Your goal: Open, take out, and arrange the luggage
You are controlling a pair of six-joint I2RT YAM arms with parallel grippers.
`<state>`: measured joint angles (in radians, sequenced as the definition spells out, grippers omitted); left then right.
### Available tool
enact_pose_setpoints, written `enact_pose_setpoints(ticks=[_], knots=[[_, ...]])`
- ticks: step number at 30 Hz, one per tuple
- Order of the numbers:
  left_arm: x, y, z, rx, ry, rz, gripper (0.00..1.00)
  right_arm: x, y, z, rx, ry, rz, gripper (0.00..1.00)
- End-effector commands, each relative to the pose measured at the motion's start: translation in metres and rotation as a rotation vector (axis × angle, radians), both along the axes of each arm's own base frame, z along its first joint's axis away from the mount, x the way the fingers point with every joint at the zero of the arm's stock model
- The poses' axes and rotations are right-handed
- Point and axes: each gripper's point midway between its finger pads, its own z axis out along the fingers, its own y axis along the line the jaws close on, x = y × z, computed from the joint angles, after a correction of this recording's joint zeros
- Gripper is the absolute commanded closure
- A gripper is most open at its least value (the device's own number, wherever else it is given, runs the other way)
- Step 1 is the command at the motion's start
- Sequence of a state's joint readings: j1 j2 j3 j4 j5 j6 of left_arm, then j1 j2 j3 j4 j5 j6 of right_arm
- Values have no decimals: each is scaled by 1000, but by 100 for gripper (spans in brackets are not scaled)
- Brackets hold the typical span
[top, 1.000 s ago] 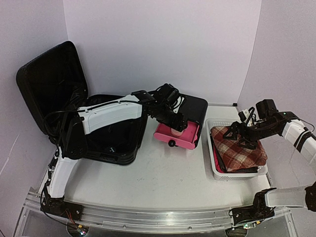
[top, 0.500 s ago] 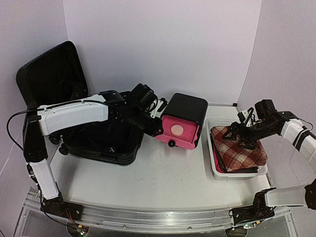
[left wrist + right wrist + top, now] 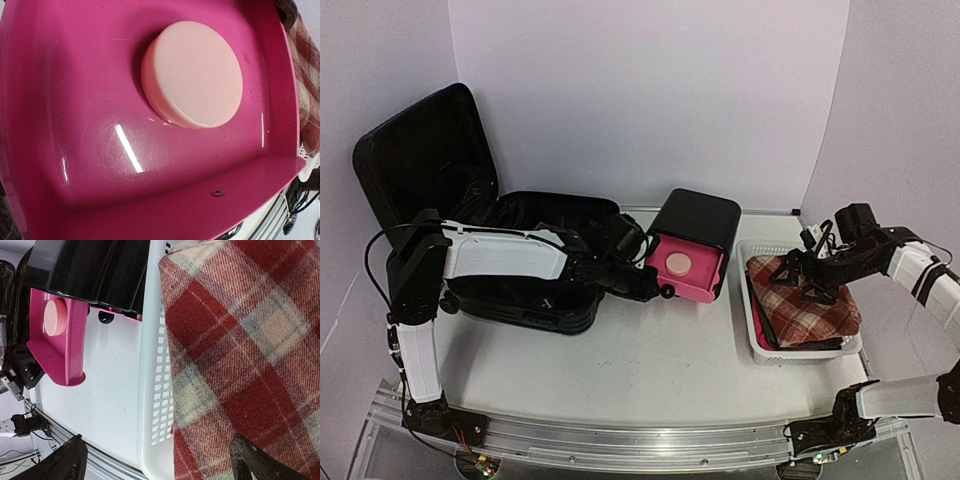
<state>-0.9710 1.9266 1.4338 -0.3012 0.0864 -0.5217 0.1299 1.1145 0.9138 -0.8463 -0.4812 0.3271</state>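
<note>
A black box (image 3: 705, 218) with a pink drawer (image 3: 685, 268) sits mid-frame, and a white basket (image 3: 753, 330) with a plaid cloth (image 3: 807, 308) is at right. The suitcase (image 3: 425, 160) lies open at left, just beside the left gripper (image 3: 655, 285), which is at the drawer's lower left edge; I cannot tell whether it is closed. The right gripper (image 3: 810, 282) hangs spread wide over the cloth, empty.

Counter (image 3: 650, 370), left to right: luggage (image 3: 520, 305) at rear left, its lid (image 3: 420, 150) standing up at its left rear. Drawer box (image 3: 705, 212) just right of the luggage, drawer (image 3: 695, 282) tipped out toward the front, with a disc (image 3: 673, 262) in it. Left gripper (image 3: 655, 287) at the drawer's left front corner. Basket (image 3: 752, 335) at right, apart from the box, with folded cloth (image 3: 810, 312) inside and right gripper (image 3: 808, 280) above the cloth.
</note>
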Motion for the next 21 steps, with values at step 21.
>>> enact_pose_setpoints(ticks=[21], knots=[[80,-57,74,-138,-264,42,73,-5,0,18,13,-75,-2,2]])
